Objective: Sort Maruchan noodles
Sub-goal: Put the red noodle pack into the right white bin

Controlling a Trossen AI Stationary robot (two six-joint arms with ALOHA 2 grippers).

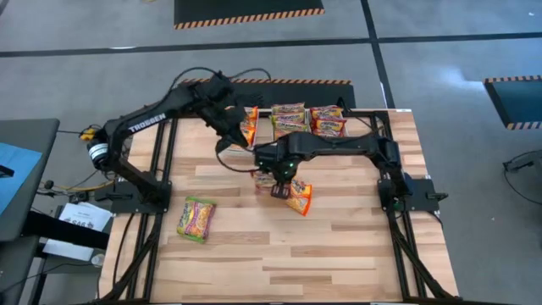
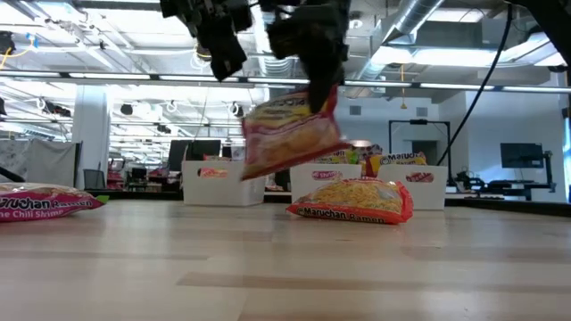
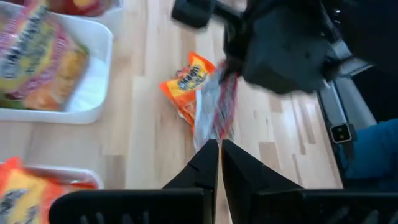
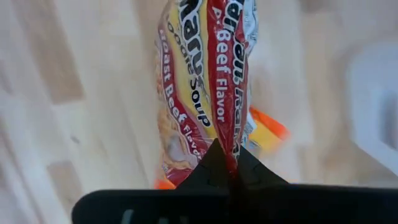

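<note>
My right gripper (image 1: 276, 178) hangs over the table's middle, shut on a red beef-flavour Maruchan noodles packet (image 2: 287, 135) that is up in the air. An orange packet (image 1: 299, 197) lies flat on the table just beneath it. A green and pink packet (image 1: 196, 219) lies flat near the left edge. My left gripper (image 3: 219, 155) is shut with nothing in it, raised near the far-left bin (image 1: 249, 125) and pointing toward the hanging packet. My right gripper pinches the red packet's upper edge (image 4: 231, 144) between its two fingers, coming from above and pointing down. The packet hangs below the fingers, tilted, clear of the table and of the orange packet.
Three white bins (image 1: 290, 120) with packets in them stand in a row along the far edge. The two arms are close together over the table's middle. Bare wood lies toward the near edge (image 1: 279, 263).
</note>
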